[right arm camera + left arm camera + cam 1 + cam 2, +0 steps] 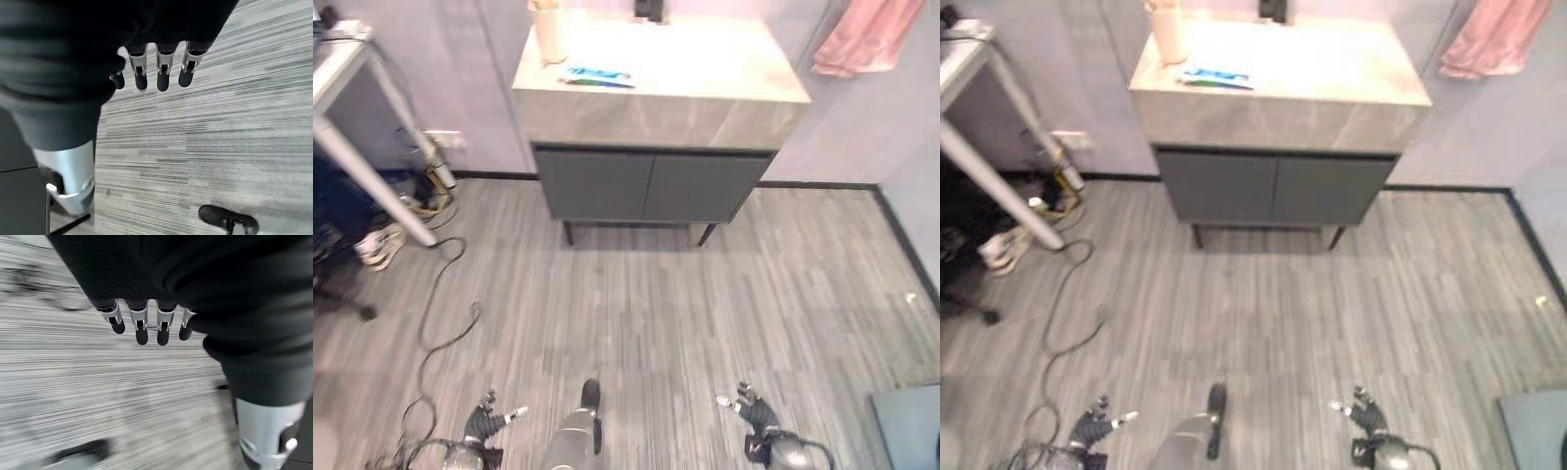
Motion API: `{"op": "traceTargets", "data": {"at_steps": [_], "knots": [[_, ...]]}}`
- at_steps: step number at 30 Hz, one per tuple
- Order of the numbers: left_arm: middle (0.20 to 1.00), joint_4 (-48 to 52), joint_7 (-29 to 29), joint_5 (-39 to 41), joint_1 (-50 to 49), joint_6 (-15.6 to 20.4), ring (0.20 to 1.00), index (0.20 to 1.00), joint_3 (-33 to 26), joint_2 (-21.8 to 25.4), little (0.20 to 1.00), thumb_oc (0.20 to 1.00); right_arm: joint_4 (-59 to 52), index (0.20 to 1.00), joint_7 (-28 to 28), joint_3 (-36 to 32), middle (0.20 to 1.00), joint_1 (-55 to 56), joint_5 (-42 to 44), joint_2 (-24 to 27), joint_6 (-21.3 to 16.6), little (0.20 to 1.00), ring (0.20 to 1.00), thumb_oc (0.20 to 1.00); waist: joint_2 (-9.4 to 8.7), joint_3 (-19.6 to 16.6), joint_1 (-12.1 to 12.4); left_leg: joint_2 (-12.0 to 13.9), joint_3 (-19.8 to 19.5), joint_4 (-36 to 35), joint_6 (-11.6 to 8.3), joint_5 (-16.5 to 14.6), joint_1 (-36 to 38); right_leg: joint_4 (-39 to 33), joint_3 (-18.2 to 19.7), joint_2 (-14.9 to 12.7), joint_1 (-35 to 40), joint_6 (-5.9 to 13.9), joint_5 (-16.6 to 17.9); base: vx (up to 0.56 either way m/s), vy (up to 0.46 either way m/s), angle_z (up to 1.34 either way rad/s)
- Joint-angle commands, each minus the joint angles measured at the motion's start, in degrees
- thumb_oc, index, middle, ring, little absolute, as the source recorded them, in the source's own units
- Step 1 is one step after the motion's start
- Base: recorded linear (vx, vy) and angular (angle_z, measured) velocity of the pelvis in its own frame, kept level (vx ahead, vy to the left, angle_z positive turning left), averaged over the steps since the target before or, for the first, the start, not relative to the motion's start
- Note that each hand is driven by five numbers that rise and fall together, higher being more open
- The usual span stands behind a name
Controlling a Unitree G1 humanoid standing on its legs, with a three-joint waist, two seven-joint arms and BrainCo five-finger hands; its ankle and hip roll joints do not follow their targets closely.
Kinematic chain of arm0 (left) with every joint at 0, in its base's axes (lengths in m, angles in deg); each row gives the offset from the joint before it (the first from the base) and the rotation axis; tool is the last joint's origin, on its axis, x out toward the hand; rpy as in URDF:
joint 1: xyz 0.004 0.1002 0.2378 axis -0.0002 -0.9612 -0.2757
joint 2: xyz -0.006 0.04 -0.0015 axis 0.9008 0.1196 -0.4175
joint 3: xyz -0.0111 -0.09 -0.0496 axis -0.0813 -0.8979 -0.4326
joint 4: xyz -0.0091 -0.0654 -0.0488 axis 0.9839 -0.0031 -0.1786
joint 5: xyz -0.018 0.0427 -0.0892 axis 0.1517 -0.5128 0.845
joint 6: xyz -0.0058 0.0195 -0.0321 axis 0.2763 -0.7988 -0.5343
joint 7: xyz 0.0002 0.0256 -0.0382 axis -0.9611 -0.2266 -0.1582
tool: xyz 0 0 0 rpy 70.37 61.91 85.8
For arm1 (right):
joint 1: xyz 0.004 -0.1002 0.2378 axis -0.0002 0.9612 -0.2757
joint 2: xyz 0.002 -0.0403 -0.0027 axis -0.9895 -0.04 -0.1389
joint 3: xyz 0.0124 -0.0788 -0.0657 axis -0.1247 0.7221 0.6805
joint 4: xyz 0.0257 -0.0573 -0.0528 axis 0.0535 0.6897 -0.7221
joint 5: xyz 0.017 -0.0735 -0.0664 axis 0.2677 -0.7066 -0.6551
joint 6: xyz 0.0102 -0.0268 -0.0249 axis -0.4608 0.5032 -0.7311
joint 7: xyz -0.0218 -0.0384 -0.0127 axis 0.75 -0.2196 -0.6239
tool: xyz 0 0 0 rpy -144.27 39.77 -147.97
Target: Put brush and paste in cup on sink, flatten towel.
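1. Both the left robot hand (487,423) and the right robot hand (751,411) hang low over the grey striped floor (705,304), fingers relaxed and straight, holding nothing. They are well apart from the pale stone-topped bench (705,108) with grey cabinet doors.
2. The task's things sit on that top. The blue-and-white paste tube (597,75), with what may be the brush beside it, lies near the front edge. The cream cylindrical cup (548,34) stands by the left edge, about midway back.
3. Risk: the tube is close to the front lip, so a clumsy sweep could push it to the floor. The tall cup looks easy to tip.
4. The pink hanging towel (867,34) is on the wall at right, beyond the bench's corner, so reaching it calls for a sidestep.
5. Open floor lies straight ahead, while loose cables (440,313) and a grey slanted leg (372,176) crowd the left.
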Motion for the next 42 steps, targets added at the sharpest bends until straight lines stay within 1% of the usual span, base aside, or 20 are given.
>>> {"op": "traceTargets", "data": {"at_steps": [1, 4, 5, 6, 7, 9, 11, 13, 15, 17, 18, 19, 20, 22, 23, 31, 34, 39, 40, 42], "knots": [[1.000, 2.9, -0.1, -0.3, -0.3, 1.8, 1.000, 1.000, 0.8, 0.3, 1.000, 1.000, -3.0, 1.000, 1.6, -1.8, 1.000, -4.1, -2.1, 2.0, -1.1, 1.000, 1.000, 1.000, 4.29, 4.2, -0.6, 3.0, 2.1, -8.3, -4.98, 4.4, 7.7, -19.0, -5.5, 3.5, -4.4, 0.58, -1.5, 0.61, 0.347, -1.12], [1.000, 1.9, 0.5, -0.2, -0.1, 1.8, 1.000, 1.000, 0.4, -0.1, 1.000, 1.000, -4.2, 1.000, 1.7, -1.9, 1.000, -2.3, -2.0, 1.9, -1.0, 1.000, 1.000, 1.000, 4.86, 4.1, -2.0, 2.5, 3.6, -10.6, -6.12, 1.5, 14.3, -36.6, -13.2, -2.9, -5.5, -0.63, -5.5, 0.62, 0.102, -0.53], [1.000, 1.9, 0.8, -0.7, 0.1, 2.0, 1.000, 1.000, 0.6, -0.5, 1.000, 1.000, -4.1, 1.000, 1.8, -2.1, 1.000, -1.5, -2.5, 2.0, -1.1, 1.000, 1.000, 1.000, 5.02, 3.9, -2.5, 2.4, 3.6, -10.4, -6.90, -0.3, 16.2, -46.3, -13.4, -4.7, -5.7, -0.93, -4.4, 0.48, -0.035, 0.27], [1.000, 1.9, 0.8, -0.7, 0.1, 2.0, 1.000, 1.000, 0.6, -0.5, 1.000, 1.000, -4.1, 1.000, 1.8, -2.1, 1.000, -1.5, -2.5, 2.0, -1.1, 1.000, 1.000, 1.000, 5.03, 3.9, -2.5, 2.4, 3.6, -10.4, -6.90, -0.3, 16.2, -46.3, -13.5, -4.7, -5.7, -0.93, -4.4, 0.68, -0.060, 0.31], [1.000, 1.9, 1.0, -1.5, 0.9, 1.9, 1.000, 1.000, 1.2, -0.7, 1.000, 1.000, -4.8, 1.000, 1.8, -2.1, 1.000, -0.5, -3.8, 2.4, -0.6, 1.000, 1.000, 1.000, 5.22, 3.9, -3.9, 1.8, 2.2, -9.5, -7.30, -3.2, 18.7, -53.4, -6.6, -6.3, -5.8, -0.01, -2.3, 0.60, -0.060, 0.54], [1.000, 2.1, 0.6, -2.6, 2.2, 2.0, 1.000, 1.000, 2.2, -0.6, 1.000, 1.000, -4.8, 1.000, 1.9, -2.2, 1.000, -0.3, -5.1, 2.8, -0.2, 1.000, 1.000, 1.000, 4.90, 3.8, -5.3, 1.7, 1.0, -8.5, -7.41, -5.3, 20.6, -53.0, -0.3, -7.4, -7.2, 1.32, 0.2, 0.63, -0.104, 0.87], [1.000, 1.6, 1.0, -3.7, 2.4, 1.7, 1.000, 1.000, 2.4, -0.8, 1.000, 1.000, -4.7, 1.000, 2.2, -2.3, 1.000, -0.1, -5.8, 2.9, -0.2, 1.000, 1.000, 1.000, 4.69, 3.1, -5.0, 2.3, 0.9, -7.5, -8.27, -5.1, 21.8, -52.1, -1.9, -6.7, -6.1, 1.39, -0.3, 0.41, -0.177, 0.74], [1.000, 1.6, 0.9, -3.3, 3.8, 1.8, 1.000, 1.000, 3.5, -1.4, 1.000, 1.000, -5.7, 1.000, 1.7, -2.7, 1.000, -1.2, -5.4, 5.2, -0.5, 1.000, 1.000, 1.000, 3.72, 3.0, -6.3, 2.5, -0.7, 7.9, -10.90, -2.4, 17.2, -51.7, -2.3, -5.1, -2.5, -0.20, -0.1, 0.40, -0.305, 0.62], [1.000, 1.5, 1.0, -2.9, 4.9, 1.8, 1.000, 1.000, 4.2, -1.8, 1.000, 1.000, -5.5, 1.000, 1.8, -2.5, 1.000, -2.5, -5.2, 7.1, -0.9, 1.000, 1.000, 1.000, 2.79, 3.3, -6.3, 4.2, 0.3, 16.7, -12.01, 0.1, 11.3, -52.5, -4.9, -5.6, -0.9, -1.80, -1.0, 0.20, -0.231, 0.54], [1.000, 2.1, 1.3, -2.5, 5.7, 1.7, 1.000, 1.000, 5.2, -1.7, 1.000, 1.000, -4.6, 1.000, 0.9, -2.3, 1.000, -3.4, -6.2, 8.7, -0.8, 1.000, 1.000, 1.000, 2.75, 3.3, -6.3, 9.0, 4.9, 13.7, -11.66, 0.6, 10.0, -53.0, -7.1, -5.7, 0.5, -2.18, -2.6, 0.19, -0.123, 0.33], [1.000, 1.4, 1.3, -2.7, 6.5, 1.6, 1.000, 1.000, 5.7, -1.7, 1.000, 1.000, -4.2, 1.000, 0.4, -2.4, 1.000, -3.4, -6.6, 9.1, -0.9, 1.000, 1.000, 1.000, 2.95, 2.9, -7.1, 14.5, 11.0, 7.5, -12.06, 2.7, 11.7, -53.4, -8.8, -6.4, 1.3, -1.70, -3.1, 0.28, 0.082, 0.86], [1.000, 0.5, 1.4, -3.9, 7.2, 2.0, 1.000, 1.000, 6.6, -2.3, 1.000, 1.000, -3.7, 1.000, -0.2, -3.3, 1.000, -3.2, -6.3, 9.5, -0.8, 1.000, 1.000, 1.000, 3.48, 1.9, -7.4, 17.6, 14.4, -4.2, -13.50, 4.7, 12.9, -55.2, -10.0, -7.1, 2.8, -0.34, -3.4, 0.23, 0.114, 1.08], [1.000, 0.5, 1.4, -3.9, 7.2, 2.0, 1.000, 1.000, 6.6, -2.3, 1.000, 1.000, -3.7, 1.000, -0.2, -3.3, 1.000, -3.2, -6.3, 9.5, -0.8, 1.000, 1.000, 1.000, 3.45, 1.9, -7.4, 17.5, 14.5, -4.4, -13.49, 4.9, 13.0, -55.2, -10.0, -7.1, 2.8, -0.33, -3.4, 0.24, 0.197, 1.22], [1.000, -0.8, 0.3, -5.7, 6.8, 2.0, 1.000, 1.000, 7.0, -2.5, 1.000, 1.000, -2.4, 1.000, -0.3, -2.9, 1.000, -3.4, -7.4, 9.9, -0.8, 1.000, 1.000, 1.000, 4.99, 1.0, -6.8, 19.1, 12.5, -12.5, -15.15, 9.8, 12.9, -53.8, -9.6, -8.0, 2.7, 0.92, -3.8, 0.21, 0.238, 0.44], [1.000, 0.6, 0.8, -5.3, 6.1, 2.1, 1.000, 1.000, 6.8, -2.4, 1.000, 1.000, -2.8, 1.000, 0.1, -2.3, 1.000, -3.7, -7.8, 9.8, -0.9, 1.000, 1.000, 1.000, 5.18, 0.9, -6.7, 18.7, 11.1, -11.0, -14.67, 7.3, 13.6, -52.9, -8.7, -8.4, 2.5, 0.87, -4.3, 0.21, 0.231, -0.26], [1.000, 0.7, 2.7, -6.3, 3.5, 2.3, 1.000, 1.000, 6.1, 0.2, 1.000, 1.000, -3.1, 1.000, 1.8, -0.6, 1.000, -4.8, -10.4, 8.3, 0.3, 1.000, 1.000, 1.000, 4.47, 0.3, -4.6, 12.6, 10.1, -11.8, -13.12, 3.5, 14.1, -56.1, -6.5, -13.1, 4.2, 2.94, -0.2, 0.09, 0.211, -0.38], [1.000, -4.4, 1.8, -10.7, 2.9, 2.6, 1.000, 1.000, 5.9, 1.0, 1.000, 1.000, -0.5, 1.000, 2.3, 1.2, 1.000, -7.2, -11.9, 7.6, 0.0, 1.000, 1.000, 1.000, 3.18, -0.7, -2.4, 9.6, 10.2, -15.5, -12.16, 3.0, 15.7, -58.7, -8.6, -16.3, 5.4, 5.09, 3.6, 0.06, 0.208, 0.10], [1.000, -4.7, 0.1, -16.6, 2.1, 3.9, 1.000, 1.000, 7.5, 3.0, 1.000, 1.000, 7.4, 1.000, 0.2, 1.1, 1.000, -9.7, -12.9, 6.7, -0.6, 1.000, 1.000, 1.000, 2.49, -1.1, -0.3, 9.7, 8.4, -17.4, -12.52, 3.7, 15.4, -59.4, -11.8, -17.1, 6.9, 5.76, 4.3, 0.00, 0.008, 0.17], [1.000, 2.7, -2.3, -23.8, 0.8, 6.0, 1.000, 1.000, 10.3, 8.1, 1.000, 1.000, 14.8, 1.000, -2.4, 0.6, 1.000, -11.8, -14.5, 7.1, -1.2, 1.000, 1.000, 1.000, 2.52, -0.9, 2.5, 10.0, 5.7, -17.4, -13.08, 4.1, 14.3, -59.5, -15.4, -17.2, 8.6, 5.89, 3.8, -0.03, -0.079, 0.41], [1.000, 7.8, -1.3, -25.4, -1.4, 6.8, 1.000, 1.000, 11.5, 11.0, 1.000, 1.000, 17.8, 1.000, -3.4, -0.4, 1.000, -12.0, -14.7, 7.6, -1.9, 1.000, 1.000, 1.000, 2.55, -1.1, 3.6, 10.1, 4.4, -17.4, -13.20, 4.3, 13.6, -59.6, -17.1, -17.3, 9.4, 5.89, 3.7, 0.01, -0.105, 0.93]]}}
